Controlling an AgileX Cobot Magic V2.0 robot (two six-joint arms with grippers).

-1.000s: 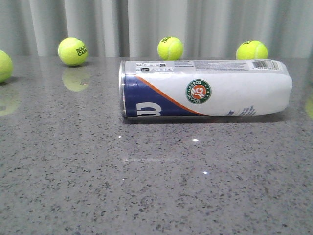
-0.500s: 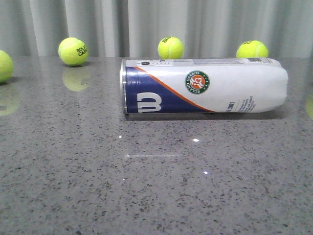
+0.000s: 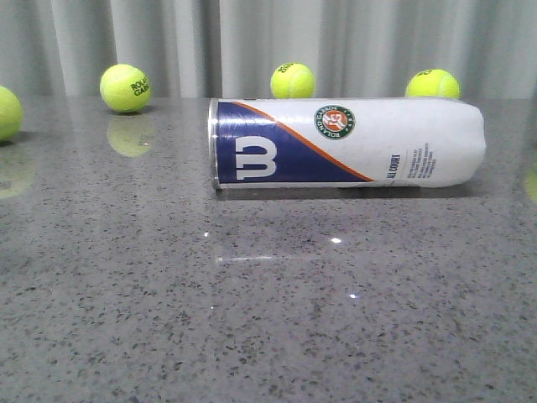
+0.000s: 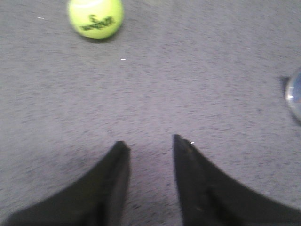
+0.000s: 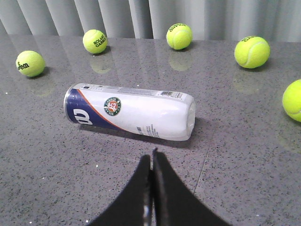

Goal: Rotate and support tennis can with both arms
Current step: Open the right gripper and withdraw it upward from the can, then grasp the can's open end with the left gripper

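Observation:
The tennis can (image 3: 346, 143) lies on its side on the grey speckled table, navy end with the white W to the left, white end to the right. It also shows in the right wrist view as the tennis can (image 5: 129, 111), a short way beyond my right gripper (image 5: 151, 155), which is shut and holds nothing. My left gripper (image 4: 149, 141) is open over bare table with nothing between its fingers; only a sliver of the can's metal end (image 4: 295, 94) shows at that view's edge. Neither arm appears in the front view.
Yellow-green tennis balls lie around the can: three along the back by the curtain (image 3: 125, 87), (image 3: 292, 82), (image 3: 431, 85), one at the far left edge (image 3: 7, 112). Another ball (image 5: 294, 100) lies to the right of the can. One ball (image 4: 95, 18) lies ahead of the left gripper.
The can has rolled about its long axis and away from the camera: the W logo and emblem turned upward and the barcode went out of sight.

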